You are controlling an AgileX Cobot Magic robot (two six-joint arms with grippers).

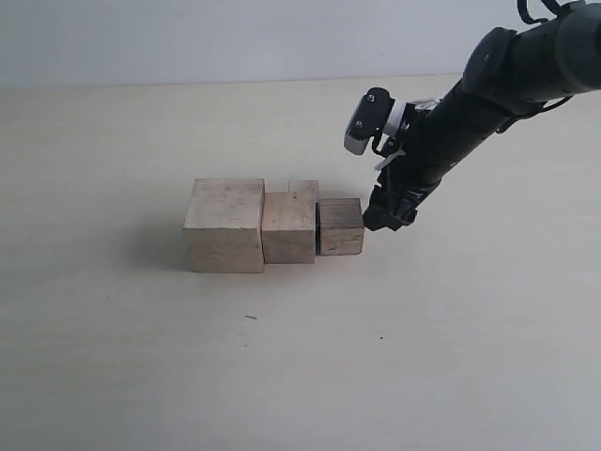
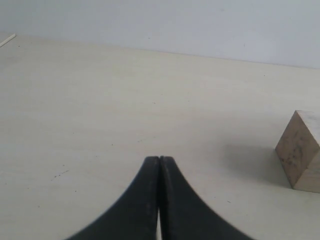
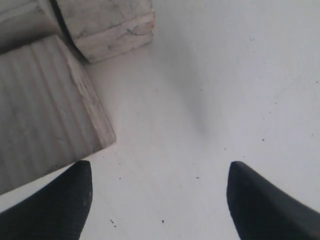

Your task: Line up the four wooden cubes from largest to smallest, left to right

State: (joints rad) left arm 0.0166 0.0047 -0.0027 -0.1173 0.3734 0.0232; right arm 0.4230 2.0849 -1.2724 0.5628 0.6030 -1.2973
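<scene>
**A:** While we're on the exterior view, how many cubes do you count?

**B:** Four, all pale bare wood. The largest cube (image 1: 223, 225) sits at the left of a row. The second cube (image 1: 288, 226) is pressed against its right side, and the shaded cube (image 1: 340, 226) sits against the right side of that one. The rear cube (image 1: 303, 187) is behind the second, with only its top showing, so I cannot tell its size.

**A:** And arms?

**B:** One dark arm (image 1: 498, 85) is in that view, coming down from the upper right. Its right end effector (image 1: 387, 218) is low and just beside the shaded cube's right face. I cannot tell whether they touch. At the right wrist its fingers (image 3: 55, 200) stand wide apart, with only bare surface between them and nothing held.

**A:** The other one?

**B:** The left end effector (image 2: 159, 167) has its jaws pressed together and is empty. A single pale cube (image 2: 299, 150) sits well away from it, at the edge of the left wrist view. I cannot tell which one it is.

**A:** Surface and room?

**B:** One cream, matte tabletop (image 1: 423, 376) with a few dark specks, and a plain pale wall (image 1: 235, 38) behind it
</scene>
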